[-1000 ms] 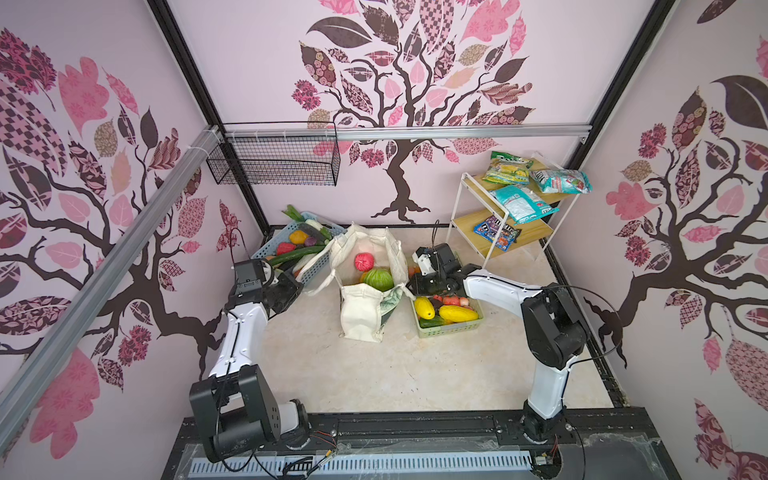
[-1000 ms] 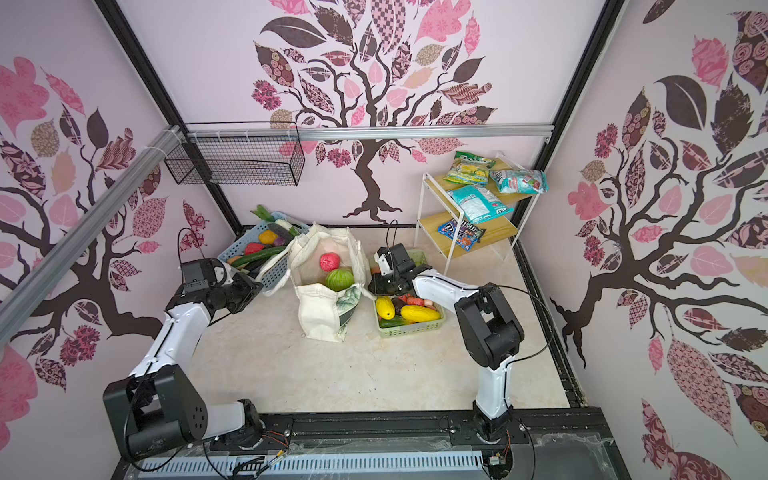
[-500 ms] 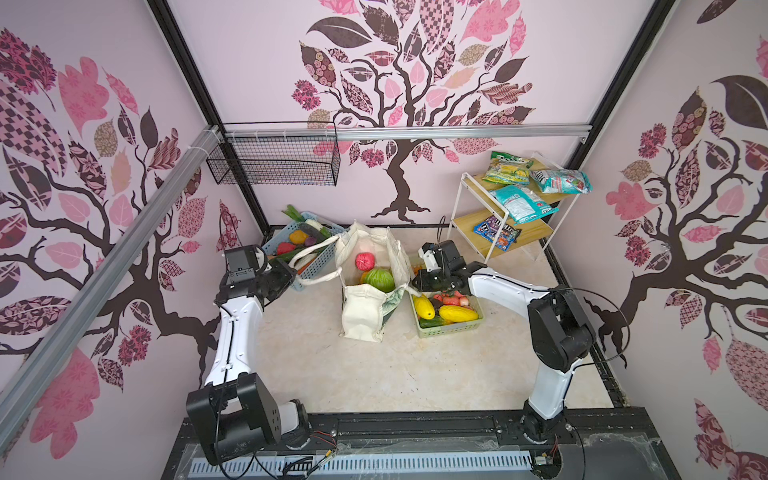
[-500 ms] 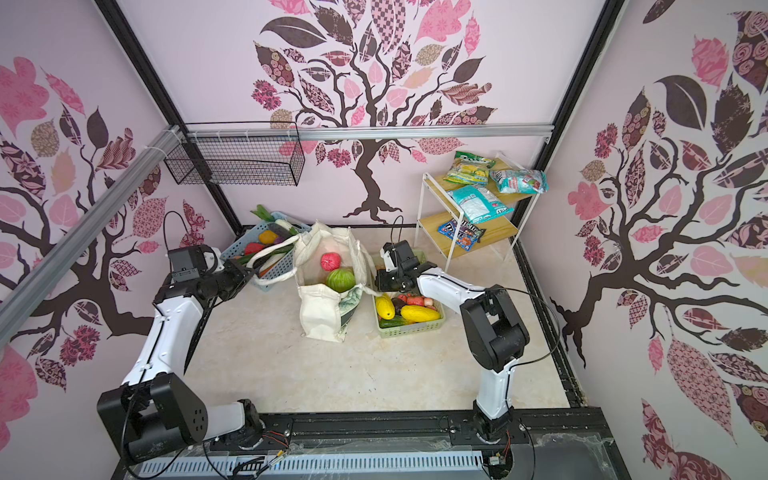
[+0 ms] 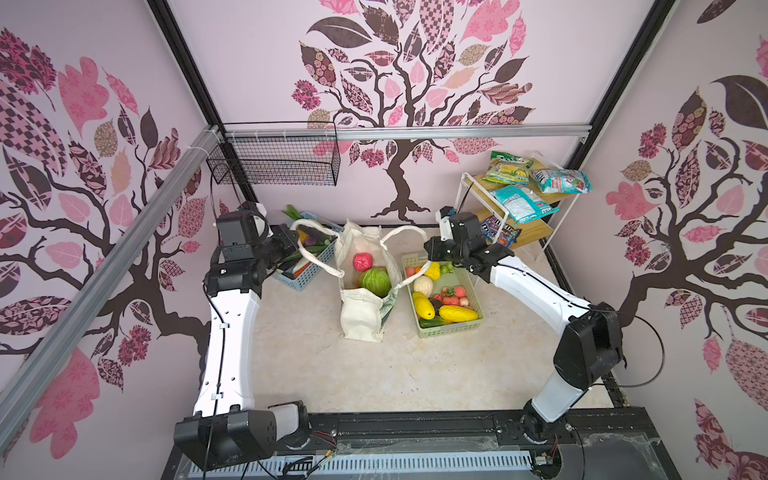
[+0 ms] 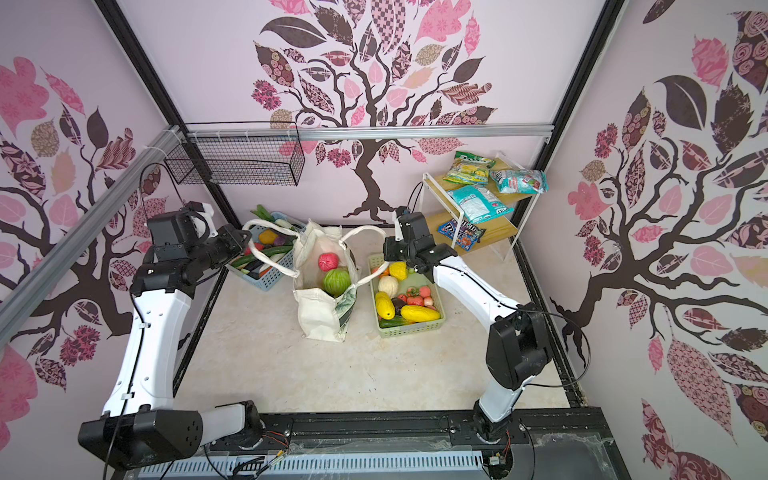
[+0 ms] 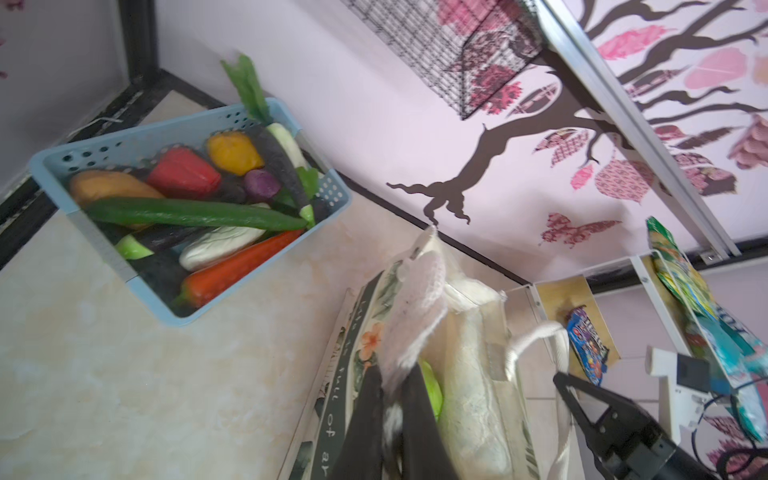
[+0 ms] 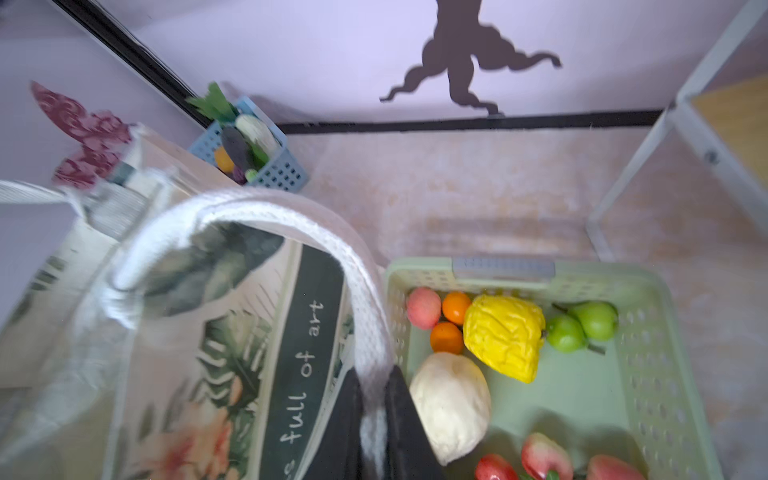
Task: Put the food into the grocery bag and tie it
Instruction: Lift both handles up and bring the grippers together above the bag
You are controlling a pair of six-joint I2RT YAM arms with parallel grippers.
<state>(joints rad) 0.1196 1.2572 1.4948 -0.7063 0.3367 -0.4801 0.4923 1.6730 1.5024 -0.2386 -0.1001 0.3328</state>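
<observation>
The cream grocery bag (image 5: 360, 312) (image 6: 320, 318) stands open mid-floor, dark "full of art" band (image 8: 307, 345) on its side. Inside lie food pieces: a red bumpy fruit (image 5: 363, 262) and a striped green watermelon (image 5: 375, 281). My left gripper (image 5: 296, 245) (image 7: 392, 374) is shut on the bag's left handle (image 7: 415, 299), held out over the blue basket. On the bag's other side my right gripper (image 5: 428, 249) (image 8: 376, 374) is closing on the right handle (image 8: 291, 216), which arches up above the green basket's near corner. Both loops are pulled apart and raised.
A pale-green basket (image 5: 451, 329) of fruit sits right of the bag. Left of the bag, a blue basket (image 5: 308, 282) of vegetables stands by the back wall. A white shelf (image 5: 462, 199) with snack packets fills the back right corner. A wire basket (image 5: 278, 160) hangs on the wall.
My right gripper has narrowed around the right handle and lifted it. The left gripper has risen with its handle, stretching that loop out.
</observation>
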